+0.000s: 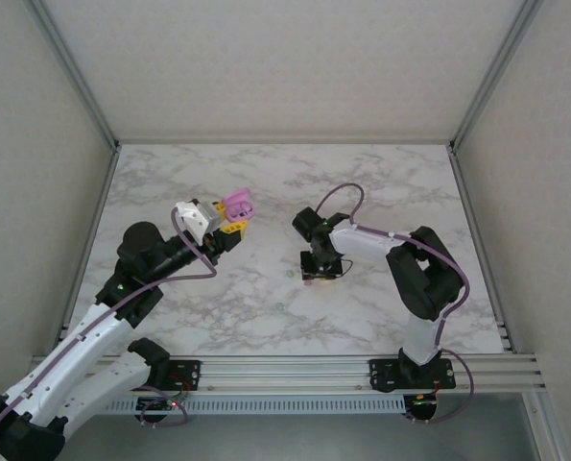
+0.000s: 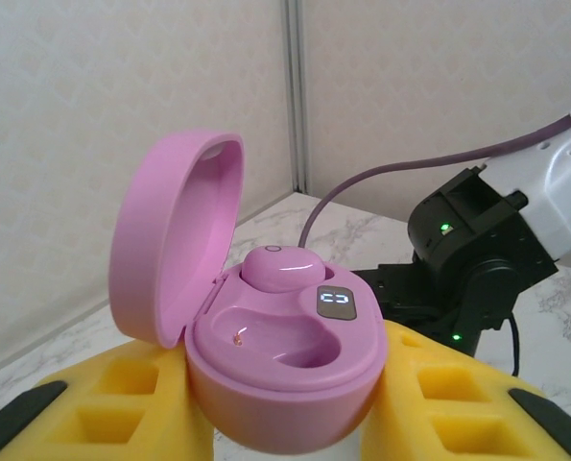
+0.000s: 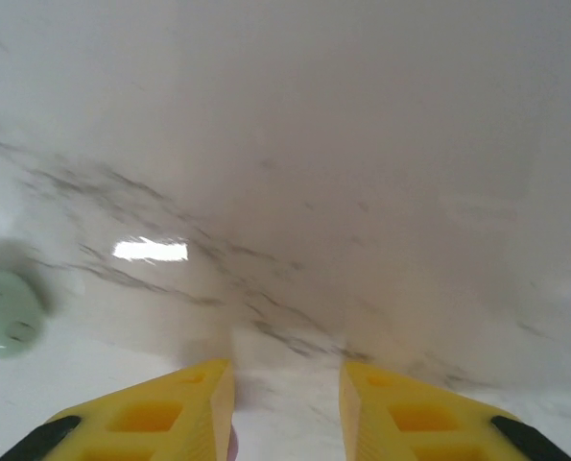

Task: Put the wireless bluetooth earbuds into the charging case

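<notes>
Yellow-fingered left pincer (image 2: 285, 384) clenched on the open pink charging case (image 2: 295, 355).
One pink earbud (image 2: 277, 267) sits inside; mint earbud (image 3: 5, 312) lies on bench (image 3: 362, 192) near right pincer (image 3: 285, 384), whose grip I cannot tell.

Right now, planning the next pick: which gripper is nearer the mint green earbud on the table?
Right. The right gripper is low over the table, with the mint green earbud just beside it. The left gripper is apart, holding the open pink charging case.
</notes>
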Available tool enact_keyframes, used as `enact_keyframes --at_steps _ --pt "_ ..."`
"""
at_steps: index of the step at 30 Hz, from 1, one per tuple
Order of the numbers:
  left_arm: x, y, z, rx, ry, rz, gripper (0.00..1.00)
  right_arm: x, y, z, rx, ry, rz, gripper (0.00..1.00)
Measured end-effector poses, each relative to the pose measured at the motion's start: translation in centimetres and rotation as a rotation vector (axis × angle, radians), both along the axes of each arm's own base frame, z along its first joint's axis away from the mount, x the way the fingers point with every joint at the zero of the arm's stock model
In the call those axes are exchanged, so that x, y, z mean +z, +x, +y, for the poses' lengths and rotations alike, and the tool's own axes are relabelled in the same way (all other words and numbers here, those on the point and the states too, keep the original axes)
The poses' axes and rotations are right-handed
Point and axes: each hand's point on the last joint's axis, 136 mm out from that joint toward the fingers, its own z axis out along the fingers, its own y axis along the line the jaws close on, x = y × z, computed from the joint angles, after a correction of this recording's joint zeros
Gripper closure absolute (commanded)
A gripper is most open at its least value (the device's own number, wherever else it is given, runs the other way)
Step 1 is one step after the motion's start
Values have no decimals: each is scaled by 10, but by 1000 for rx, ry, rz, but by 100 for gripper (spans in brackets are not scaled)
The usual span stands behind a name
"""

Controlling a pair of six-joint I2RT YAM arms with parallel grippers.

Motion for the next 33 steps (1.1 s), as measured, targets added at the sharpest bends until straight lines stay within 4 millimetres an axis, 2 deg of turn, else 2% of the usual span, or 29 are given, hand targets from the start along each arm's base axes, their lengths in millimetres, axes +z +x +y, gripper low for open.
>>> enact_keyframes --at_steps 4,12,22,28,33 --pt "0 0 0 0 0 0 80 1 -10 -12 -8 -20 7 67" --pt "-1 0 0 0 1 1 80 11 -14 -29 -48 -32 -21 66" --pt "-1 0 0 0 1 2 80 27 2 -2 -34 75 -50 61" --pt "-1 0 0 0 1 2 80 12 7 13 -7 84 -7 61" --pt "-1 0 0 0 1 2 80 4 2 21 25 92 31 63"
